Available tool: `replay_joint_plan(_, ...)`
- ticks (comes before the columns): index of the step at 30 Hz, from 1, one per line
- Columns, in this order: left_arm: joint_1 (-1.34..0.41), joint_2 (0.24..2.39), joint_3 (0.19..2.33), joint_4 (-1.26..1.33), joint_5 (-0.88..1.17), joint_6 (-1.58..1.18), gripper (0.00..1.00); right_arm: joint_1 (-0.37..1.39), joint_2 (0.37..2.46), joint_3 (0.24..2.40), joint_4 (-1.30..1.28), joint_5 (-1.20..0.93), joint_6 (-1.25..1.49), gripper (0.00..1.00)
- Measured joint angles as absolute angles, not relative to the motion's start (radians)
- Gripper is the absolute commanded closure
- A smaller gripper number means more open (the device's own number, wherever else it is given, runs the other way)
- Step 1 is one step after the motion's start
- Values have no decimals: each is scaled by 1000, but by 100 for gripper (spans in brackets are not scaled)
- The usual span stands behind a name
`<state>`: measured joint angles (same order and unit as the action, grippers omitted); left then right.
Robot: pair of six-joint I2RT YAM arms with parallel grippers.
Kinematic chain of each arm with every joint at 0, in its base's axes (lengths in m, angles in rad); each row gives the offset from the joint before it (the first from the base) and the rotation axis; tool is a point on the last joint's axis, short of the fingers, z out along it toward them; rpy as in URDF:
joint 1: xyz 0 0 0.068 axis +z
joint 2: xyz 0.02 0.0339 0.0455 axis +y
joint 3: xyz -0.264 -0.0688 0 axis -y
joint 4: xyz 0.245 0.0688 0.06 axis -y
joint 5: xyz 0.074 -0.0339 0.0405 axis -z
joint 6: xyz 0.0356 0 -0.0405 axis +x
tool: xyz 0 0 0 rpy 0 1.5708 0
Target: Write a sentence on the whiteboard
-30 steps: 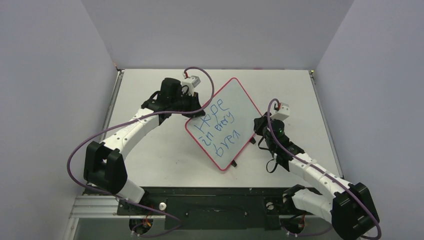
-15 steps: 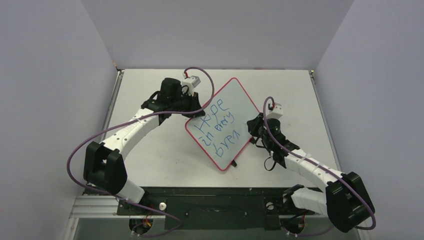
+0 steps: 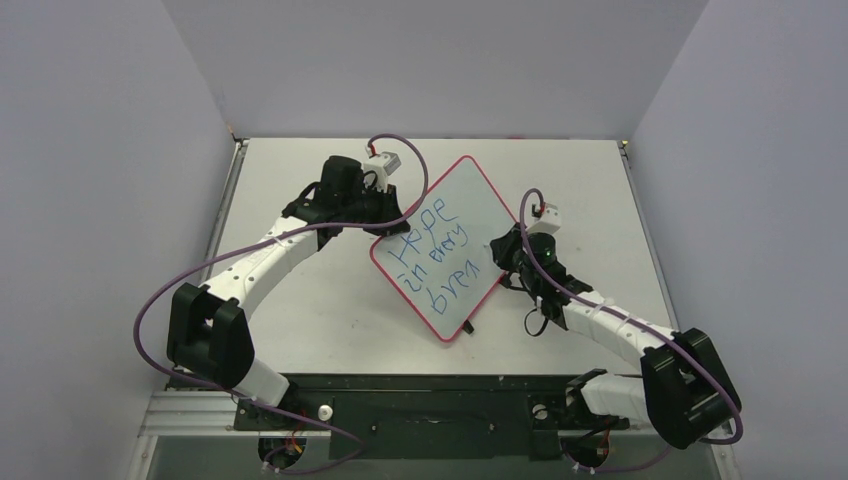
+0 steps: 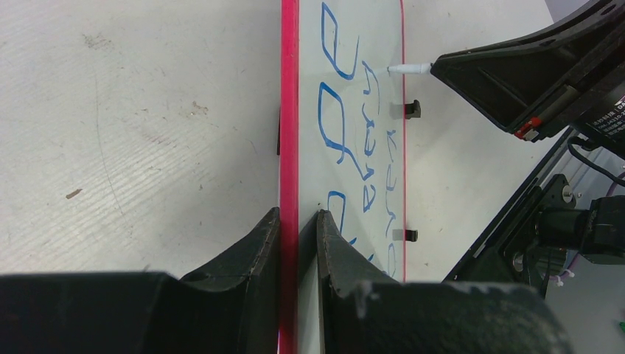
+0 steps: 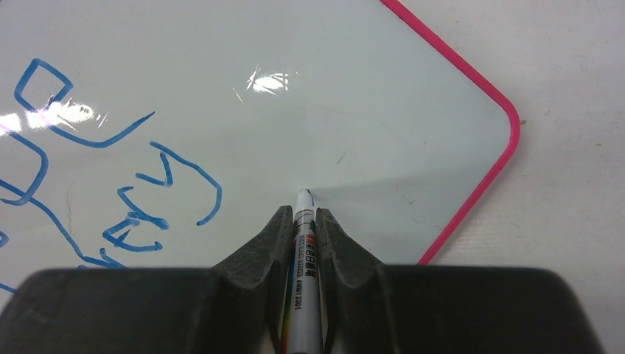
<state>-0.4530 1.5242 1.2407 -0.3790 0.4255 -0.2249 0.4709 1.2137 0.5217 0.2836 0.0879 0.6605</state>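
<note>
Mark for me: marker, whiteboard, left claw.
marker [image 5: 301, 265]: right wrist view, printed barrel.
whiteboard [image 3: 468, 205]: top external view, bare white face.
left claw [image 4: 298, 214]: left wrist view, midway between fingertips.

Red-rimmed whiteboard [image 3: 482, 203] lies diagonally, blue sentence [image 3: 433, 252] apparently in three lines.

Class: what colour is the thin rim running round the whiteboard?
The rim is red-pink, clearest in the left wrist view; the whiteboard surface is white.

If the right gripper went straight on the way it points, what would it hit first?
Probably the whiteboard: the marker held in the right gripper points at its blank surface, tip at or almost on it; contact is unclear.
</note>
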Motion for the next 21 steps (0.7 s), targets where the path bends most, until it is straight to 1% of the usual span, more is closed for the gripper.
replay_joint_plan(21, -453, 1524, 1241, -386, 421, -228, 100, 543, 1178, 498, 294, 98, 664, 100)
